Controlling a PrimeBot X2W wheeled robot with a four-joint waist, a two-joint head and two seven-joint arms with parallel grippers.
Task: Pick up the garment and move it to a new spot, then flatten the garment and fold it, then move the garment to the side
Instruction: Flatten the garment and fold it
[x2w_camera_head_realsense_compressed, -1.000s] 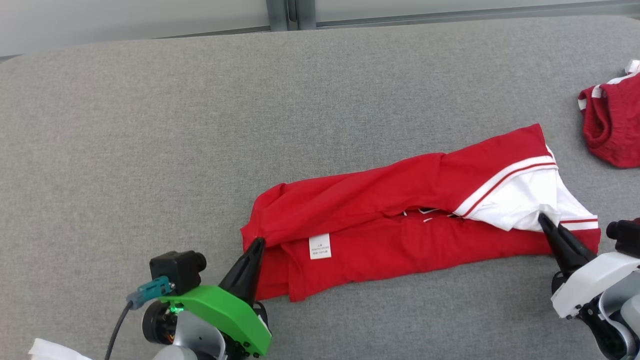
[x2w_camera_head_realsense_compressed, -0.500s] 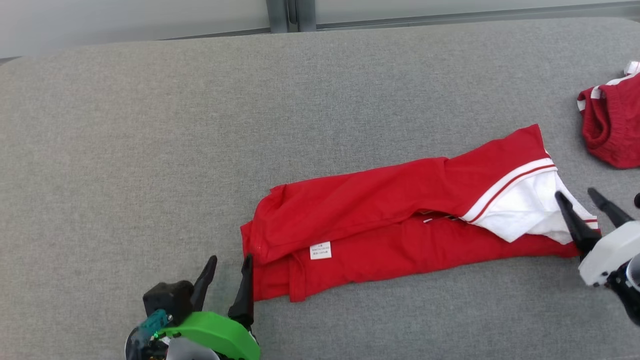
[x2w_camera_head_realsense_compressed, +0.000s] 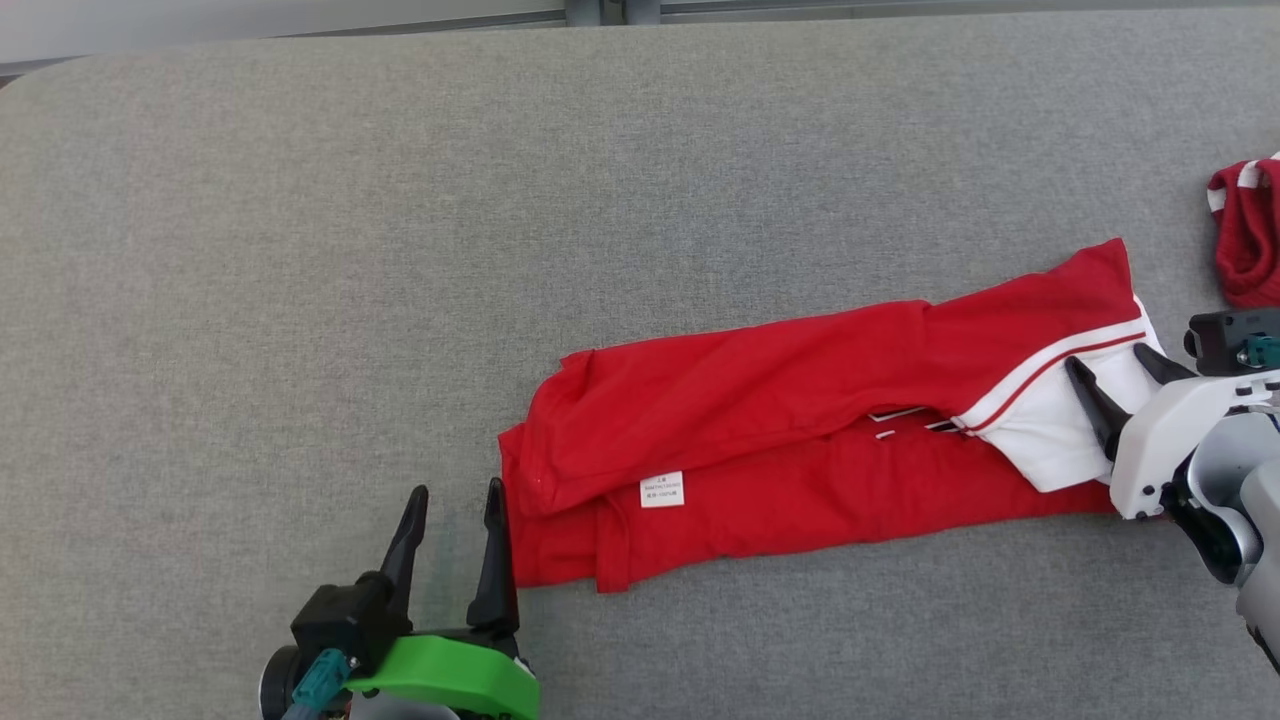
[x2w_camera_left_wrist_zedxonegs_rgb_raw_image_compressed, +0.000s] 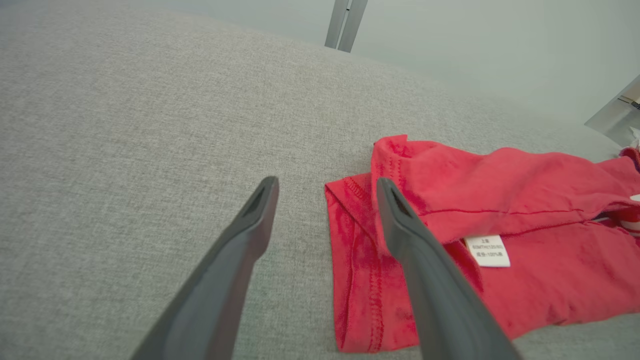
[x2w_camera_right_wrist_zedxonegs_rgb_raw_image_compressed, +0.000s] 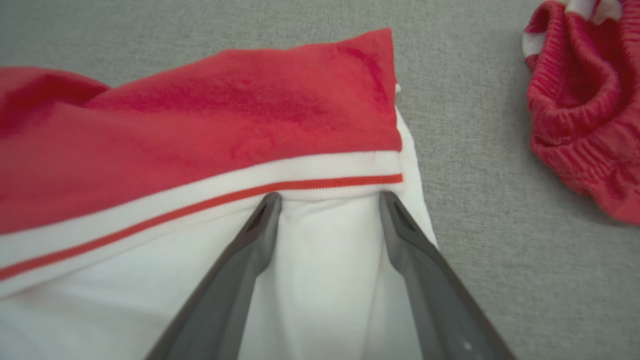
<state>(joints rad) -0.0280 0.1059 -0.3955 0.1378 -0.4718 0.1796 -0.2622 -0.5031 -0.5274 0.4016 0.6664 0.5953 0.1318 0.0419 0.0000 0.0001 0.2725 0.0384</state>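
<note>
**Lengthwise fold is down and both grippers are empty; the shorter fold and the move aside look still to come.**

Your garment (x2w_camera_head_realsense_compressed: 800, 430), a red jersey in soft, matte knit, lies as a long doubled band on the grey woven surface (x2w_camera_head_realsense_compressed: 400, 250), stretched between your two grippers. Its stitched hem end sits just beside the inner finger of the left gripper (x2w_camera_head_realsense_compressed: 456, 489), with a small white care label (x2w_camera_head_realsense_compressed: 662, 489) just past that. Its far end, a smooth white panel (x2w_camera_head_realsense_compressed: 1040, 440) edged with a red-and-white stripe, lies under the right gripper (x2w_camera_head_realsense_compressed: 1110, 358). Both sets of jaws stand spread wide and grasp nothing. The upper layer bulges and creases, so it probably needs smoothing first. A second red garment (x2w_camera_head_realsense_compressed: 1245, 240), ribbed and crumpled, lies beyond the right gripper, clear of the band.
</note>
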